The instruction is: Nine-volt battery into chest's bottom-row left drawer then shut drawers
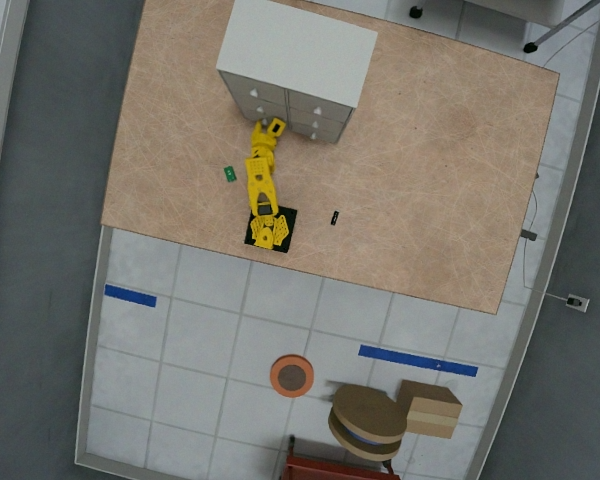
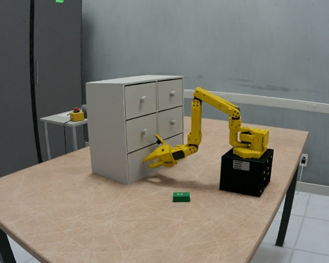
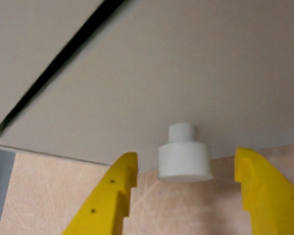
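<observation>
The white chest (image 1: 295, 46) (image 2: 108, 127) has six drawers in three rows, all shut. My gripper (image 1: 269, 122) (image 2: 147, 163) (image 3: 186, 154) is low against the left drawer of the bottom row (image 2: 136, 166). In the wrist view its two yellow fingers stand on either side of that drawer's white knob (image 3: 181, 132) with a gap on each side, so it is open and holds nothing. The green nine-volt battery (image 1: 230, 173) (image 2: 181, 196) lies flat on the table, left of the arm and in front of the chest.
A small black thing (image 1: 334, 217) lies on the table right of the arm's black base block (image 1: 289, 233) (image 2: 247, 175). The chest stands near the table's far edge.
</observation>
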Available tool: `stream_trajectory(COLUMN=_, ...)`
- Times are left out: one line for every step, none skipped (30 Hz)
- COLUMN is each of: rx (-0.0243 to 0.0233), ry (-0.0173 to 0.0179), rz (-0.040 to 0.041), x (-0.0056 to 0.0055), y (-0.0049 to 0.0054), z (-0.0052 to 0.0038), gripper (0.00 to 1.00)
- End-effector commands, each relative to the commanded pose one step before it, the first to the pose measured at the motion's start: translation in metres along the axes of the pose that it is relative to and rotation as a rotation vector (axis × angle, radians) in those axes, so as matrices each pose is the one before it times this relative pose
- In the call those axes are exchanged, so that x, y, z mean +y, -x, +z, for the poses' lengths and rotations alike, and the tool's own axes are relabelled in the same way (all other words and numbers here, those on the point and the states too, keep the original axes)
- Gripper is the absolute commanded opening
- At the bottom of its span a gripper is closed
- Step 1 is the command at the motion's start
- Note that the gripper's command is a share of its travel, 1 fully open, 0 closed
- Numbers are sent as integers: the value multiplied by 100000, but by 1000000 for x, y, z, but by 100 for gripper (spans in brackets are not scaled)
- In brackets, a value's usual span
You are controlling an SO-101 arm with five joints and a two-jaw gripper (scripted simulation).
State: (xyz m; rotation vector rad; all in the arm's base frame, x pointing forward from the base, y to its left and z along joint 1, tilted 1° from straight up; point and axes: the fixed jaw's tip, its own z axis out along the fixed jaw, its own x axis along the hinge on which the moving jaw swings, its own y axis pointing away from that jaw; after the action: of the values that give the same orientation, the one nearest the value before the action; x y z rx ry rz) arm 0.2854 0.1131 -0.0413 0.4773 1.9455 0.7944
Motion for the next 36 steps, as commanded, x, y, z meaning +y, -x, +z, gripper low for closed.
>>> stream_trajectory(rx=-596, ry=-284, rz=1449, x=178, y=2976, z=-922, gripper=21)
stream_trajectory(rx=0, ry=-1, rz=0, x=-1, y=0, z=0, gripper=21)
stream_trajectory(rx=0, ry=1, rz=0, x=1, y=0, z=0, gripper=21)
stream_trajectory(rx=0, ry=-1, rz=0, x=-1, y=0, z=0, gripper=21)
stream_trajectory(rx=0, ry=1, rz=0, x=1, y=0, z=0, gripper=21)
stream_trajectory(rx=0, ry=-1, rz=0, x=-1, y=0, z=0, gripper=21)
stream_trajectory(rx=0, ry=1, rz=0, x=1, y=0, z=0, gripper=21)
stream_trajectory(rx=0, ry=-1, rz=0, x=-1, y=0, z=0, gripper=21)
stream_trajectory(rx=0, ry=1, rz=0, x=1, y=0, z=0, gripper=21)
stream_trajectory(rx=0, ry=-1, rz=0, x=-1, y=0, z=0, gripper=21)
stream_trajectory(rx=0, ry=1, rz=0, x=1, y=0, z=0, gripper=21)
stream_trajectory(rx=0, ry=0, rz=0, x=0, y=0, z=0, gripper=21)
stream_trajectory(rx=0, ry=0, rz=0, x=0, y=0, z=0, gripper=21)
stream_trajectory(rx=0, ry=-1, rz=0, x=-1, y=0, z=0, gripper=21)
stream_trajectory(rx=0, ry=1, rz=0, x=1, y=0, z=0, gripper=20)
stream_trajectory(rx=0, ry=-1, rz=0, x=-1, y=0, z=0, gripper=19)
stream_trajectory(rx=0, ry=1, rz=0, x=1, y=0, z=0, gripper=18)
stream_trajectory(rx=0, ry=-1, rz=0, x=-1, y=0, z=0, gripper=18)
stream_trajectory(rx=0, ry=1, rz=0, x=1, y=0, z=0, gripper=17)
stream_trajectory(rx=0, ry=-1, rz=0, x=-1, y=0, z=0, gripper=16)
stream_trajectory(rx=0, ry=1, rz=0, x=1, y=0, z=0, gripper=16)
stream_trajectory(rx=0, ry=-1, rz=0, x=-1, y=0, z=0, gripper=15)
stream_trajectory(rx=0, ry=1, rz=0, x=1, y=0, z=0, gripper=14)
stream_trajectory(rx=0, ry=-1, rz=0, x=-1, y=0, z=0, gripper=13)
stream_trajectory(rx=0, ry=1, rz=0, x=1, y=0, z=0, gripper=13)
stream_trajectory(rx=0, ry=-1, rz=0, x=-1, y=0, z=0, gripper=12)
stream_trajectory(rx=0, ry=1, rz=0, x=1, y=0, z=0, gripper=11)
stream_trajectory(rx=0, ry=-1, rz=0, x=-1, y=0, z=0, gripper=11)
stream_trajectory(rx=0, ry=0, rz=0, x=0, y=0, z=0, gripper=11)
stream_trajectory(rx=0, ry=0, rz=0, x=0, y=0, z=0, gripper=11)
stream_trajectory(rx=0, ry=1, rz=0, x=1, y=0, z=0, gripper=10)
stream_trajectory(rx=0, ry=-1, rz=0, x=-1, y=0, z=0, gripper=9)
stream_trajectory(rx=0, ry=1, rz=0, x=1, y=0, z=0, gripper=9)
stream_trajectory(rx=0, ry=-1, rz=0, x=-1, y=0, z=0, gripper=8)
stream_trajectory(rx=0, ry=1, rz=0, x=1, y=0, z=0, gripper=7)
stream_trajectory(rx=0, ry=-1, rz=0, x=-1, y=0, z=0, gripper=6)
